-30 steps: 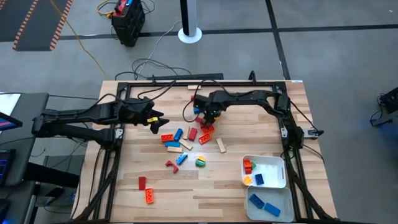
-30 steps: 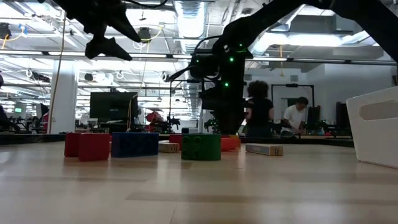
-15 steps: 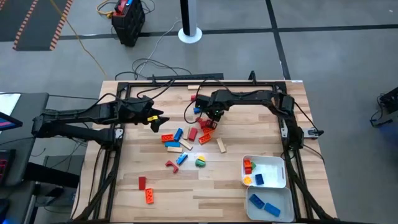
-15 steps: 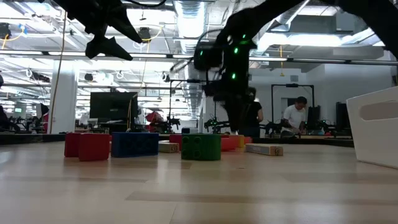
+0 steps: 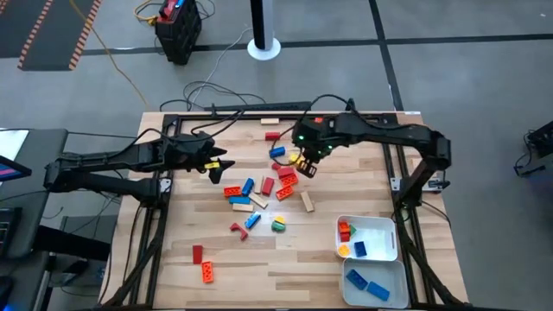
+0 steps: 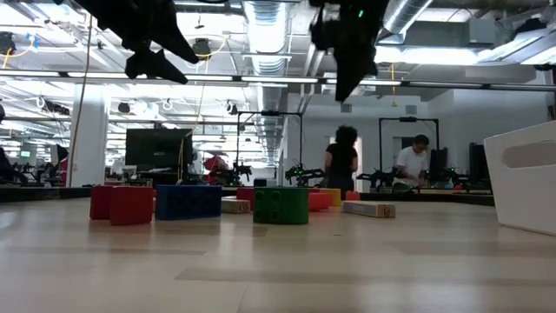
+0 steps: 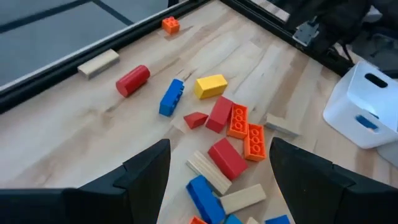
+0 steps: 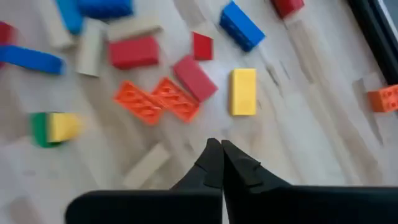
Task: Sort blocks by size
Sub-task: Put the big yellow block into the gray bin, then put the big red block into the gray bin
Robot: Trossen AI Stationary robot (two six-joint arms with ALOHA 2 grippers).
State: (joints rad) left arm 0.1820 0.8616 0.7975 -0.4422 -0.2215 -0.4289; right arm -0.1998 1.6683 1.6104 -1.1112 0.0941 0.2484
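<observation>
The blocks point(image 5: 259, 194) lie scattered on the wooden table's middle, red, orange, blue, yellow, green and tan. My right gripper point(image 8: 217, 146) hangs high above the pile's far right part, pointing steeply down, shut with nothing between its fingers; a yellow block point(image 8: 242, 91) lies flat on the table below it. In the high view my right gripper point(image 5: 308, 166) stands next to that yellow block point(image 5: 295, 160). My left gripper point(image 5: 216, 164) hovers open above the table's left part, clear of the blocks, its fingers point(image 7: 146, 180) wide apart.
Two white trays stand at the near right: one point(image 5: 390, 226) holds small red, orange, yellow and blue blocks, the other point(image 5: 399, 275) holds blue ones. Stray blocks lie near the far rail point(image 5: 272, 136) and at the near left point(image 5: 203, 263). People stand in the room beyond the table.
My right gripper has shut and risen well clear of the pile, drifting toward the table's right edge and tipping less steeply. Nothing has come up between its fingers. The yellow block it stood over lies uncovered on the table.
</observation>
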